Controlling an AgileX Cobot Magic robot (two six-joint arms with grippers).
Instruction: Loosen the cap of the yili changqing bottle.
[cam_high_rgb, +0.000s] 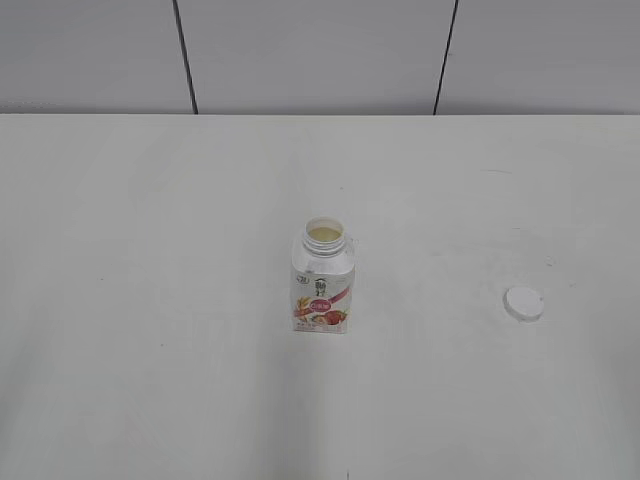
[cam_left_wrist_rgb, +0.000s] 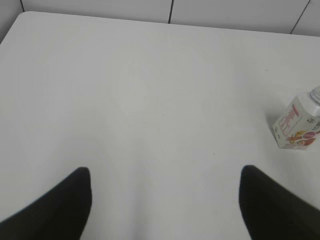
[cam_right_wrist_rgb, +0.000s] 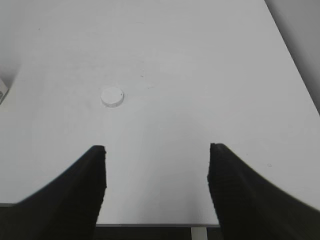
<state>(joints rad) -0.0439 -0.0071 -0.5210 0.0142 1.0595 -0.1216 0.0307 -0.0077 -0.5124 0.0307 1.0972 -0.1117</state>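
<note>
Squarish plastic bottle (cam_high_rgb: 322, 285) — flat round cap (cam_high_rgb: 524, 304) apart

The bottle (cam_high_rgb: 323, 282) is stood upright near the table's middle, its wide neck uncapped and pale liquid seen inside. Its squarish white body is wrapped in a red-pink strawberry label. The cap (cam_high_rgb: 524, 304), a flat white disc, is laid on the table well apart, to the bottle's right.

A plain test lab: a bare white bench (cam_high_rgb: 150, 300) stretches ahead of the fingers (cam_left_wrist_rgb: 60, 205), backed by grey panelled wall (cam_high_rgb: 320, 50).
</note>
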